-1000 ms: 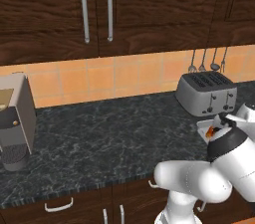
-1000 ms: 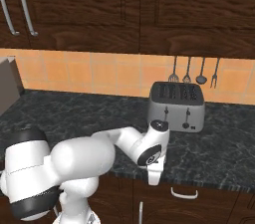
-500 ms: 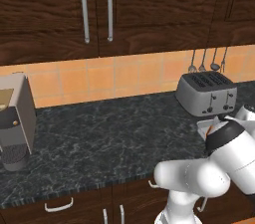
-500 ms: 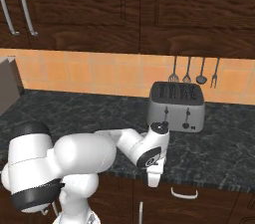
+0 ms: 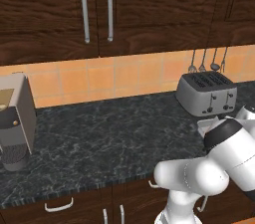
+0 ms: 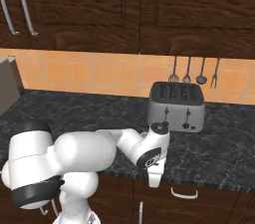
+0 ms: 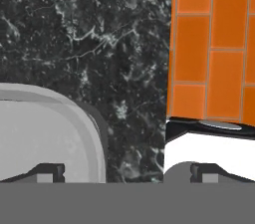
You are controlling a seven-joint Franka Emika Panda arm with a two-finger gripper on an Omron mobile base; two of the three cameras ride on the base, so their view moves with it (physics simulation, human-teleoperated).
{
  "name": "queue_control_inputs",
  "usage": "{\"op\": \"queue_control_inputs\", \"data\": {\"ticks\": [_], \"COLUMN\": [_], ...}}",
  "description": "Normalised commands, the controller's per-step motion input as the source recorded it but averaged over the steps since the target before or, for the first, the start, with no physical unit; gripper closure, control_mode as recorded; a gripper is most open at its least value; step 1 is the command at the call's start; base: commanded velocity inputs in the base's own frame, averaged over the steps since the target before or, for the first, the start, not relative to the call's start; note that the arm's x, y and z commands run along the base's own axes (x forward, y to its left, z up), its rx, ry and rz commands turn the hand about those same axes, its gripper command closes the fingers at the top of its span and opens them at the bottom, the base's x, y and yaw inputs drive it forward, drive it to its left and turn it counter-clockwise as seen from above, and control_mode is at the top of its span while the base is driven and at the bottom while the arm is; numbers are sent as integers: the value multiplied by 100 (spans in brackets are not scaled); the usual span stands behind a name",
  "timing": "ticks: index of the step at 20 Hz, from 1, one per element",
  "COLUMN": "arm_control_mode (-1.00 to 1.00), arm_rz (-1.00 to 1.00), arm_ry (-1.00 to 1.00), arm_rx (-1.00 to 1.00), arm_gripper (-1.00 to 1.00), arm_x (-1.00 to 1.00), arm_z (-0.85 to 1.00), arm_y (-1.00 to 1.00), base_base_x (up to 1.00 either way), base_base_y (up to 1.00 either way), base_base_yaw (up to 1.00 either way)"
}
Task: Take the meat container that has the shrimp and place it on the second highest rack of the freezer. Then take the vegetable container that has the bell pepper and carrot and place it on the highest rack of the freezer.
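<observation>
My gripper (image 7: 127, 173) points down at the dark counter with its fingertips (image 7: 50, 170) wide apart, open and holding nothing. The rounded corner of a pale grey container (image 7: 55, 128) lies under the left fingertip; its contents are out of frame. In the left base view a corner of the same grey container (image 5: 208, 124) peeks out behind my arm. From the right base camera, the gripper (image 6: 154, 182) hangs at the counter's front edge. The shrimp, bell pepper and carrot are hidden. The freezer and its racks are out of view.
A silver toaster (image 5: 206, 93) (image 6: 177, 106) stands at the back of the counter (image 5: 109, 133), with utensils (image 6: 191, 74) hung on the orange tile wall. A coffee machine (image 5: 15, 118) sits far left. Dark upper cabinets (image 5: 94, 9) hang overhead. Orange tiles (image 7: 214, 44) show past the counter edge.
My arm's elbow has swung across the container in the left base view, hiding an orange item that showed there a second ago. The hand has sunk slightly at the counter's front edge.
</observation>
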Motion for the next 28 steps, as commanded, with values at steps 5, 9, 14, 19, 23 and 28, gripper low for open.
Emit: {"op": "queue_control_inputs", "data": {"ticks": [5,9,14,19,23,28], "arm_control_mode": [-100,-100,-100,-100,-100,-100], "arm_rz": [0,0,0,-2,-13,-10], "arm_ry": [0,0,0,-1,0,0], "arm_rx": [0,0,0,0,0,0], "arm_gripper": [100,100,100,100,100,100], "arm_x": [0,0,0,0,-8,-4], "arm_z": [0,0,0,4,39,64], "arm_y": [0,0,0,0,3,10], "base_base_x": [0,0,0,0,0,0], "base_base_y": [0,0,0,0,0,0], "base_base_yaw": [0,0,0,0,0,0]}}
